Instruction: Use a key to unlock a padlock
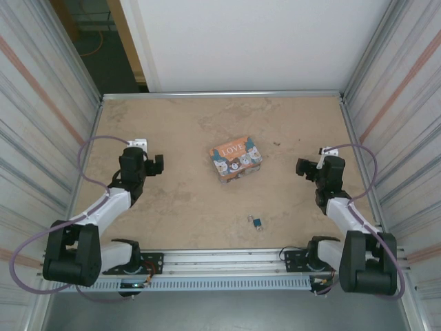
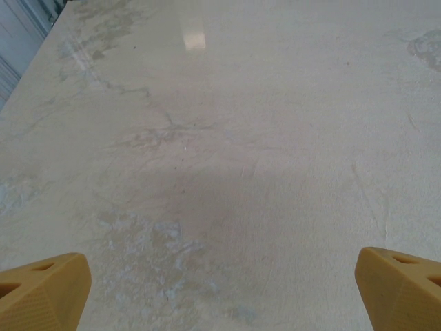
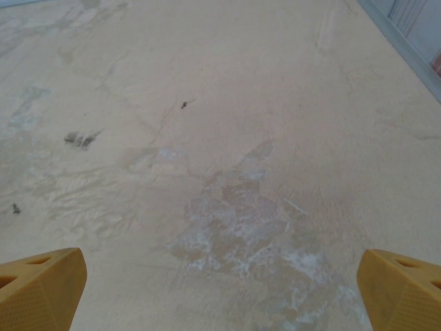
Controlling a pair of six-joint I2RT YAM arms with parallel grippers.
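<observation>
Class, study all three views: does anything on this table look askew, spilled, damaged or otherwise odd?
Nothing is spilled or broken. The LOVE box sits skewed to the edges of the table, whose surface shows worn whitish patches and small dark marks. The padlock lies near the front edge, apart from the box.

Tiny blue padlock (image 1: pixel 258 223) flat nr front edge

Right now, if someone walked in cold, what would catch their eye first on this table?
The colourful LOVE box sits mid-table, the brightest thing there. Nearer the arms' bases, apart from the box, lies the tiny blue padlock. The left gripper and right gripper flank the box on either side, both open, yellow fingers spread wide over bare table.
</observation>
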